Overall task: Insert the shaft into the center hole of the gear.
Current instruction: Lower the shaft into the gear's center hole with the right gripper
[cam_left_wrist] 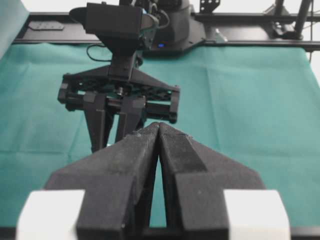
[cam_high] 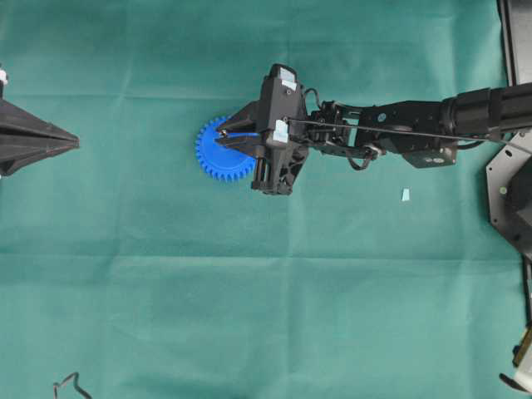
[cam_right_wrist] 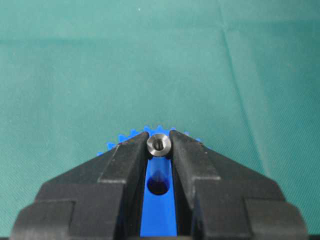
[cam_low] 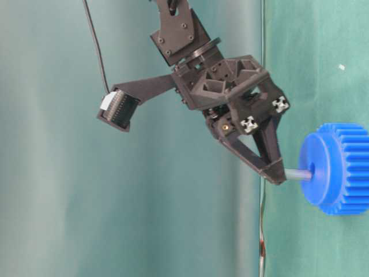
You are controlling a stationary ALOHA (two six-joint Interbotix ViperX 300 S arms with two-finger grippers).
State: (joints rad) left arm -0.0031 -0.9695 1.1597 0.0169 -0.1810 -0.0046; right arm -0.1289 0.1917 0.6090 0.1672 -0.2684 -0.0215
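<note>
Green cloth (cam_high: 249, 316) is spread flat over the whole work surface. At the far left of the overhead view the left gripper (cam_high: 76, 144) is seen well apart from everything else, its two black fingers (cam_left_wrist: 135, 155) pressed together with nothing between them. Nearer the middle, the gear (cam_high: 218, 158) is laid flat on the cloth, partly covered by the right gripper (cam_high: 219, 133), which is reached in from the right. The shaft (cam_low: 298, 175) is clamped between the right fingertips (cam_right_wrist: 127, 160), and in the table-level view its far end is seen meeting the gear's face at the center hole (cam_right_wrist: 158, 187). Further right, a small pale chip (cam_high: 406, 194) is left alone on the cloth.
</note>
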